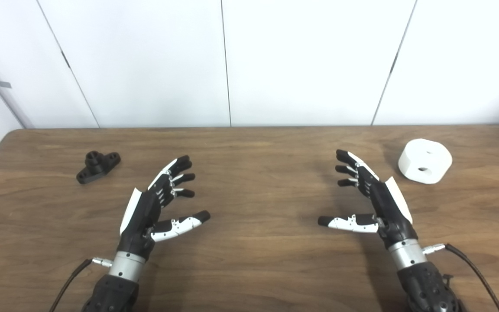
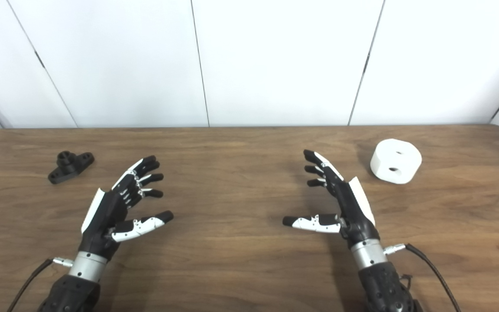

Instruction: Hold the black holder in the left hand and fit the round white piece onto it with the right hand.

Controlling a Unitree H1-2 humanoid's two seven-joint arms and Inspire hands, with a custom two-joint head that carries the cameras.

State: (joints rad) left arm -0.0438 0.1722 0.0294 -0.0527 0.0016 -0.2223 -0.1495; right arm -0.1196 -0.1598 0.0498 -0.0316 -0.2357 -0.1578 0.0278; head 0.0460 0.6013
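The black holder lies on the wooden table at the far left; it is small, with a round boss and flat ears. The round white piece sits at the far right, a thick disc with two holes in it. My left hand is open and empty, to the right of and nearer than the holder. My right hand is open and empty, left of and nearer than the white piece. Neither hand touches anything.
White wall panels stand behind the table's far edge. A cable runs from each wrist towards the near edge.
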